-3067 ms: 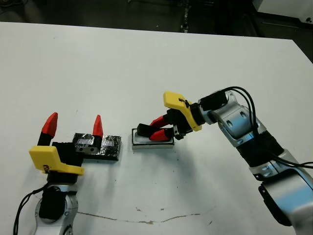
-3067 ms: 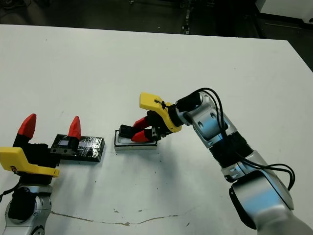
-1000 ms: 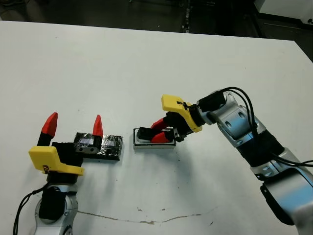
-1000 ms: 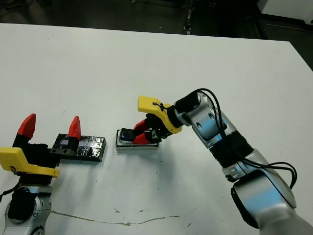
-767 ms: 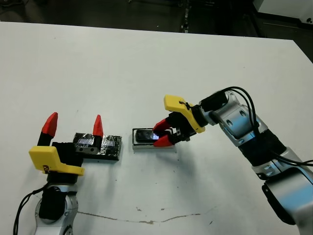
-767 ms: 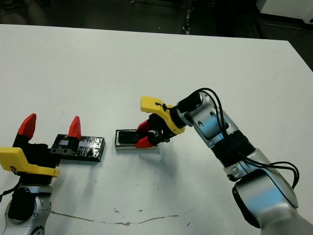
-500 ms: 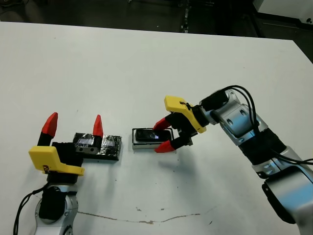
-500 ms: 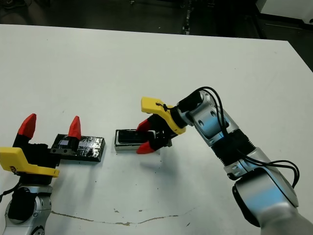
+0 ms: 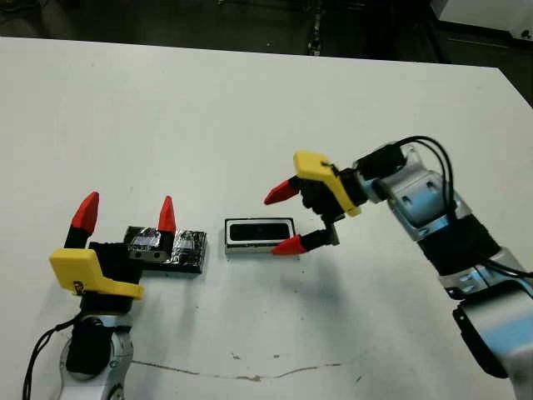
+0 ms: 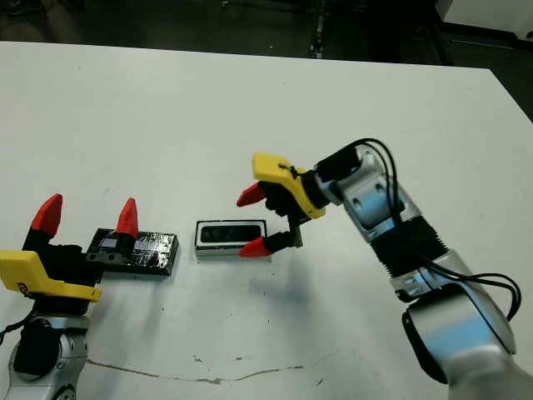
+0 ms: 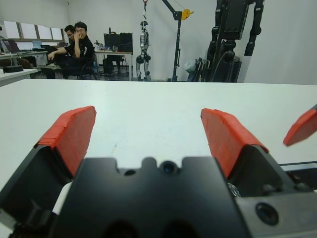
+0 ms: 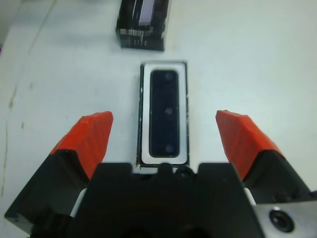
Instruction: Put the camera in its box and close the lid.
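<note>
While the lid lies off to one side, the scene reads as follows.

Camera (image 9: 259, 231): lies flat inside the box, dark face up, its long side running left to right across the table; it fills most of the tray, with a thin white margin showing around it.

Box (image 9: 228, 244): sits open near the middle of the white table (image 9: 250, 108), uncovered.

Right gripper (image 9: 285, 218): fingers spread wide apart, holding nothing; it sits just beside the box's right end, one red tip lifted above and beyond that end, the other low, close to the box's near right corner. In the right wrist view the camera (image 12: 166, 113) lies straight ahead between the two fingers (image 12: 91, 137), touching neither.

Lid (image 9: 190, 248): glossy black slab with crinkly silver reflections, flat on the table just left of the box, a narrow strip of bare table between them.

Left gripper (image 9: 125, 218): fingers wide apart and pointing level toward the table's far side, empty; it stands over the lid's left part, partly hiding it from the head view.

Background: people (image 11: 74, 47) are seated at desks beyond the table in the left wrist view.
</note>
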Controlling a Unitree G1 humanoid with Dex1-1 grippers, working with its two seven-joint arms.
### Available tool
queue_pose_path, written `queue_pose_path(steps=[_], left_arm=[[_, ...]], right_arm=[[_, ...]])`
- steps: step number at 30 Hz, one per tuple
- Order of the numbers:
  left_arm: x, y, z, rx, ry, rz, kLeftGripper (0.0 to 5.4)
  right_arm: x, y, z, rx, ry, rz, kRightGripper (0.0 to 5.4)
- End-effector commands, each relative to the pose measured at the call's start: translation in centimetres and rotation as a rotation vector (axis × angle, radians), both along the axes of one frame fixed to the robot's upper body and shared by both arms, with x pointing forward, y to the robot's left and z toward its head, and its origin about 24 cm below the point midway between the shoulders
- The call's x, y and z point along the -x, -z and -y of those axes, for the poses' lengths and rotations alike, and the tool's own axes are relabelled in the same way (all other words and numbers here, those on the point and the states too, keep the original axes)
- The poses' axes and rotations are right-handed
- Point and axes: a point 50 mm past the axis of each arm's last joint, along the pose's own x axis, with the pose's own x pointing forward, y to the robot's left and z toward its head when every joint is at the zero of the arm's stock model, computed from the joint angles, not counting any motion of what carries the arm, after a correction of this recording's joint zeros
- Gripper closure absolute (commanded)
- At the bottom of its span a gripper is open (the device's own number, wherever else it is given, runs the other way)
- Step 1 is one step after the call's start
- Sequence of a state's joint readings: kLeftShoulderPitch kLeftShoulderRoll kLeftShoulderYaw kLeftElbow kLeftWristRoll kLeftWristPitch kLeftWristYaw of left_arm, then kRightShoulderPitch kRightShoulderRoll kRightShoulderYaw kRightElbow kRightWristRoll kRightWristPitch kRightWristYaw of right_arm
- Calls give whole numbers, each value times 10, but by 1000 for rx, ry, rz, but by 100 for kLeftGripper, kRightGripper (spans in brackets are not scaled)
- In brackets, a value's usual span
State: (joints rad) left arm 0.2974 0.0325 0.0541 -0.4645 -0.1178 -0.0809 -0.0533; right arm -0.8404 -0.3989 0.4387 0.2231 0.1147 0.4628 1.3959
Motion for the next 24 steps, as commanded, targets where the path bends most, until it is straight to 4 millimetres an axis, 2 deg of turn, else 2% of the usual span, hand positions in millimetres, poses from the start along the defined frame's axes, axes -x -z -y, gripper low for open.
queue_pose_path(steps=[1,8,12,15,20,24], left_arm=[[1,4,0,-1,-3,-20,0],[2,4,1,-4,3,-16,0],[3,4,1,4,4,-18,0],[3,4,2,-1,0,-19,0],[4,3,3,10,0,-23,0],[3,3,1,-3,-3,-18,0]], right_arm=[[0,-17,8,-28,13,24,1],[5,-33,21,-118,49,71,1],[7,-39,39,-231,220,117,1],[17,-41,55,-327,416,223,3],[45,-32,86,-466,695,358,62],[70,-16,105,-513,859,370,127]])
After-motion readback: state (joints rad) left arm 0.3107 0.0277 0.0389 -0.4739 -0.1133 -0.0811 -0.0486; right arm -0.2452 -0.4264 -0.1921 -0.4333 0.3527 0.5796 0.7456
